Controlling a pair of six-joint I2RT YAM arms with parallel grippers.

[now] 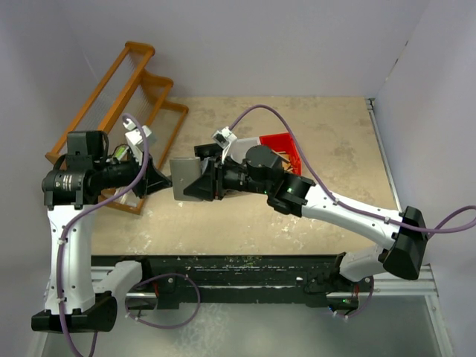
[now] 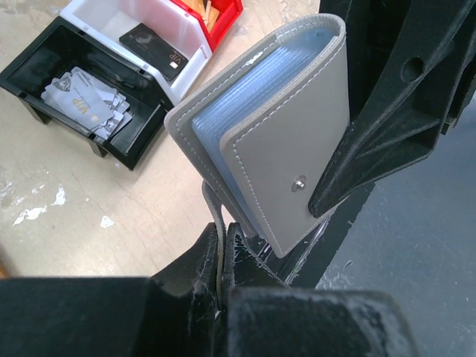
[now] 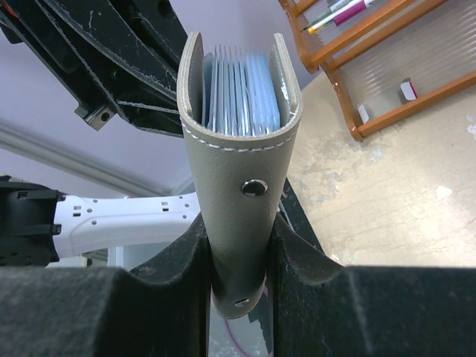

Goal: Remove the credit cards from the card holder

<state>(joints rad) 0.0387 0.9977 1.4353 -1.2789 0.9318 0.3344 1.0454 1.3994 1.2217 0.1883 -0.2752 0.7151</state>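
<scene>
Left wrist: left gripper point(image 2: 223, 247) pinched closed on the thin clasp strap point(image 2: 215, 204) of the card holder point(image 2: 297, 134). Loose credit cards point(image 2: 89, 104) lie in a black bin point(image 2: 37, 59).
Right wrist: right gripper point(image 3: 239, 238) clamps the holder's grey cover; wooden rack point(image 3: 372, 82) is behind.
Top: holder held off the table, just right of the rack, between the 2 grippers.
</scene>
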